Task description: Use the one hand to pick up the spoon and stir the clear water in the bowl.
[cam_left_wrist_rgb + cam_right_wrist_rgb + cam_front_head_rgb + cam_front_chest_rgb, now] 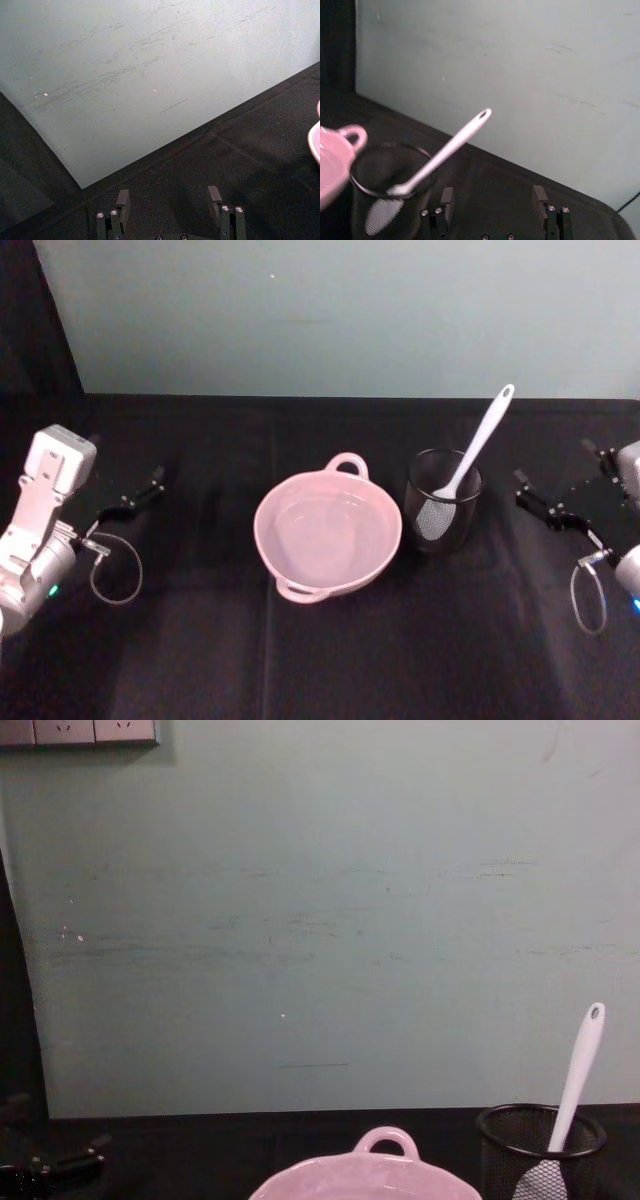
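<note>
- Spoon is what the next move turns on: it lies inboard of my right claw, toward the middle of the table, with nothing between them.
- Right claw hangs low at the table's right edge, its fingers spread wide and holding nothing. It is clearly the nearer arm.
- The spoon stands scoop-down in a cup. Its long axis runs up out of the rim, leaning toward the back wall and slightly to the right, so the handle tip tilts away from me.
- Slim white plastic with a small hole at the tip and a broad flat scoop. I judge it smooth and light, likely to swivel in a loose pinch.
- The cup is black wire mesh and cylindrical; I expect it could tip if I drag the handle sideways.
- Just beside the cup, farther inboard, sits the bowl: glossy pale pink, round, with loop handles at the rim.
- Water in it is clear, showing only faint glints.
- Left claw is parked beyond the bowl, well apart, fingers also wide.
- Everything rests on matte black cloth.
</note>
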You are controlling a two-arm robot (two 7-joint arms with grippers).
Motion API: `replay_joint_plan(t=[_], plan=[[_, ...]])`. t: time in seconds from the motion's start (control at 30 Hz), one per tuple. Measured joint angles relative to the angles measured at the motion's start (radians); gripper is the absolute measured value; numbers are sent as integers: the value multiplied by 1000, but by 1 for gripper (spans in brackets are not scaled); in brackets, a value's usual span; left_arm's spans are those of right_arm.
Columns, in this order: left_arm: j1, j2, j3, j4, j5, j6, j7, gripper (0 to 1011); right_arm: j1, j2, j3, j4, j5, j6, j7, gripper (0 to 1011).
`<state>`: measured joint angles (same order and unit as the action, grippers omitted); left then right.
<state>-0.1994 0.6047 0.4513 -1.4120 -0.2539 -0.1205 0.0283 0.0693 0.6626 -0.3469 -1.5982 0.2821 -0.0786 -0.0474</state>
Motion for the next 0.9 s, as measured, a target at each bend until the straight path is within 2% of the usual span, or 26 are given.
replay_joint_plan(t=[0.13,0.17,0.27,0.3,0.4,0.43,0.5,0.53,0.7,0.9], plan=[[0,0,0,0,0,0,0,1011,-24,-5,50,-37,100,-1,53,1003],[0,0,0,0,0,0,0,1012,-27,-11,67,-46,141,13,74,1003],[0,0,0,0,0,0,0,1011,-24,-24,92,-54,205,44,105,1002],[0,0,0,0,0,0,0,1011,-16,-35,106,-54,253,72,131,1003],[0,0,0,0,0,0,0,1011,0,-53,124,-44,320,114,171,1003],[0,0,0,0,0,0,0,1011,14,-65,134,-33,366,145,202,1002],[0,0,0,0,0,0,0,1011,31,-79,143,-17,406,174,229,1003],[0,0,0,0,0,0,0,1011,48,-93,149,-1,443,203,253,1003],[0,0,0,0,0,0,0,1011,102,-127,159,45,520,272,295,1003],[0,0,0,0,0,0,0,1011,168,-153,148,104,590,320,319,1003]])
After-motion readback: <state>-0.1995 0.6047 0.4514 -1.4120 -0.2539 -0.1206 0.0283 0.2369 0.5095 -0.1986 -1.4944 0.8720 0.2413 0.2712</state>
